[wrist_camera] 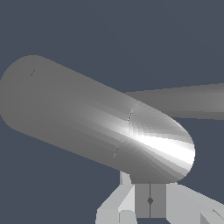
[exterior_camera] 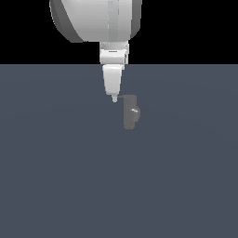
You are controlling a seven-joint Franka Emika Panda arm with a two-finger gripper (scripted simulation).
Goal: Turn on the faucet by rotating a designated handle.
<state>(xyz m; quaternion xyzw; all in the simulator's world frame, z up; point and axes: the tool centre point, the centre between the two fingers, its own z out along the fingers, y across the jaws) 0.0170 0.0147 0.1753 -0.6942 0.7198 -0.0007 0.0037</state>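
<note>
The faucet (exterior_camera: 129,117) is a small dull-grey upright cylinder on the floor near the middle of the exterior view, with a round knob (exterior_camera: 135,111) on its side. The thin handle (exterior_camera: 122,96) juts from its top toward the exterior view's left. My gripper (exterior_camera: 114,98) points straight down, its tip at the handle's free end; I cannot tell if they touch. In the wrist view the faucet body (wrist_camera: 78,118) fills the frame, the handle (wrist_camera: 188,101) runs off behind it, and the gripper (wrist_camera: 150,205) shows its fingers pressed together, holding nothing.
The flat blue-grey floor (exterior_camera: 56,176) spreads all around the faucet, with a black background above it. The large white arm link (exterior_camera: 93,18) hangs over the scene at the top.
</note>
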